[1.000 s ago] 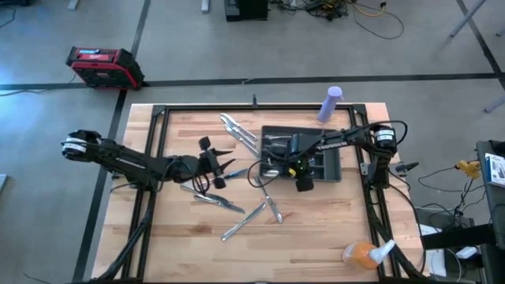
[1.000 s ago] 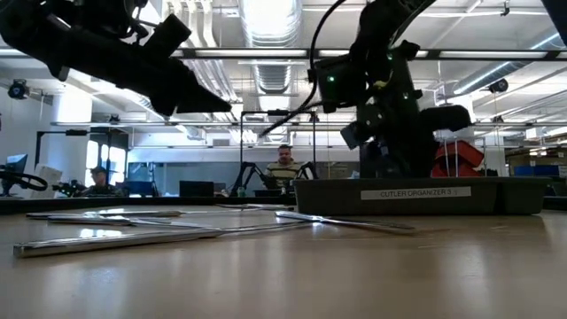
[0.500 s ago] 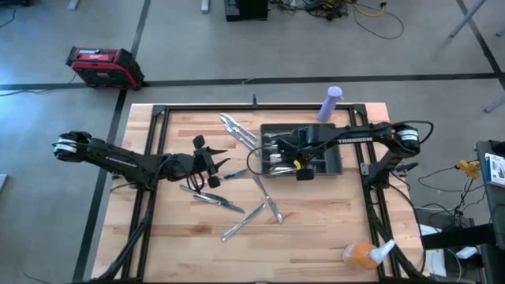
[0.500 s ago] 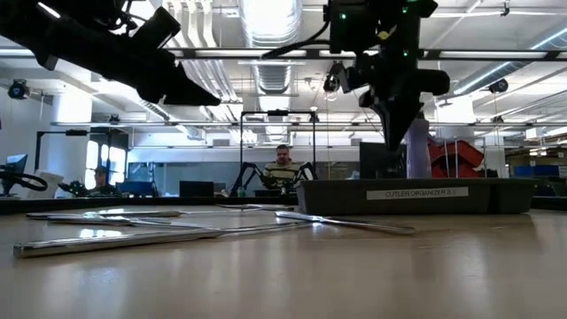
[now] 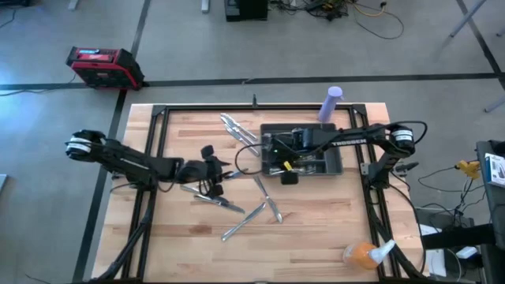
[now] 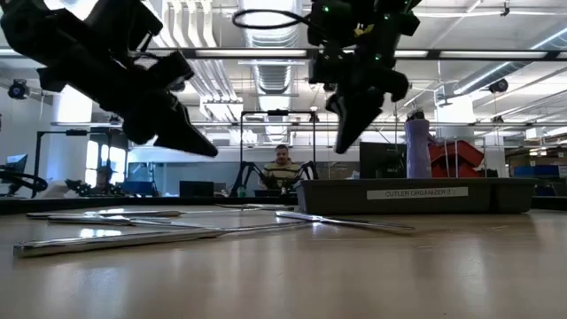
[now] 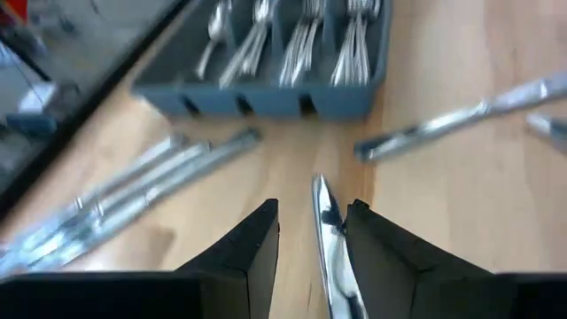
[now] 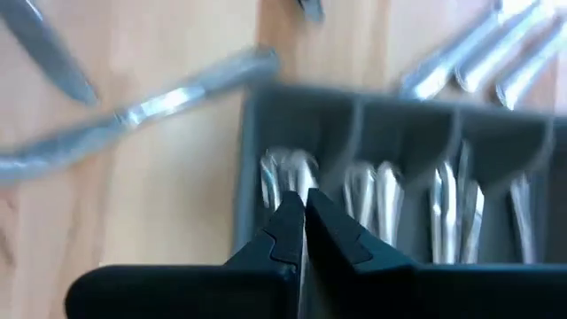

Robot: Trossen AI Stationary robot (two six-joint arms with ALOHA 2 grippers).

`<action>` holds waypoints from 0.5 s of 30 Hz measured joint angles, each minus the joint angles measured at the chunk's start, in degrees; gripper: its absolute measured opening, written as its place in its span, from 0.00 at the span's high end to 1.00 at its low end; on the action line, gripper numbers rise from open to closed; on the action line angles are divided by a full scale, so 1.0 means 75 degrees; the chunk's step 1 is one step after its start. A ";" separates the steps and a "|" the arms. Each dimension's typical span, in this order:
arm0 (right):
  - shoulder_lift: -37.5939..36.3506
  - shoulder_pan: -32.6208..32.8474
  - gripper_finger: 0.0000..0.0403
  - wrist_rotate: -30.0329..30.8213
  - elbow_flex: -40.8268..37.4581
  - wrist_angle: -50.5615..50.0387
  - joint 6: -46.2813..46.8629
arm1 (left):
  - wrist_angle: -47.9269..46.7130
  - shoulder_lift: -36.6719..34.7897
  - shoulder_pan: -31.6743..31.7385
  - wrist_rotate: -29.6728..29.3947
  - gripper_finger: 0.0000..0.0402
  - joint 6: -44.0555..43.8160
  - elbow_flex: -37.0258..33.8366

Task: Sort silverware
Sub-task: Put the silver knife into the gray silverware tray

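- Some silverware (image 5: 251, 211) lies loose on the table (image 5: 331, 229); more fills the tray (image 5: 335, 162).
- Left gripper (image 7: 312, 232), spread, straddles a knife (image 7: 330, 241): picking step. Next: close, lift.
- Right gripper (image 8: 304, 223), pressed together and empty, hangs over the tray.

A dark grey tray (image 5: 335, 162) sits on my wooden table (image 5: 316, 237). A purple bottle (image 5: 331, 103) stands behind it; an orange spray bottle (image 5: 364, 254) lies at the near corner.

Grey concrete floor (image 5: 237, 47) around wooden table (image 5: 316, 229), dark tape line (image 5: 316, 78) across it. Red toolbox (image 5: 102, 66) on floor beyond table's left corner. Cables (image 5: 347, 9) tangled at far edge. Low view: open workshop, ceiling strip lights (image 6: 266, 22), pipes overhead, seated person (image 6: 283, 168) at desk, monitors.
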 joint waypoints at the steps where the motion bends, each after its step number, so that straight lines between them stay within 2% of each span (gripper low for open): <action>1: 0.0011 0.0015 1.00 -0.0167 0.0000 0.0071 0.0000 | -0.0344 0.0044 -0.0002 0.0125 0.71 -0.0135 0.0076; 4: 0.0020 0.0050 0.98 -0.0377 0.0002 0.0052 0.0036 | -0.2043 0.0005 -0.0014 0.0647 0.71 -0.0793 0.0573; 8: 0.0020 0.0211 0.88 -0.0419 0.0000 0.0066 0.0052 | -0.4190 -0.0104 -0.0101 0.0767 0.71 -0.1787 0.1341; 11: 0.0020 0.0303 0.78 -0.0430 -0.0033 0.0460 0.0163 | -0.4939 -0.0068 -0.0166 0.0917 0.71 -0.2144 0.1565; 15: 0.0027 0.0311 0.72 -0.0427 -0.0379 0.2016 0.0400 | -0.5492 -0.0060 -0.0236 0.1251 0.71 -0.2573 0.1579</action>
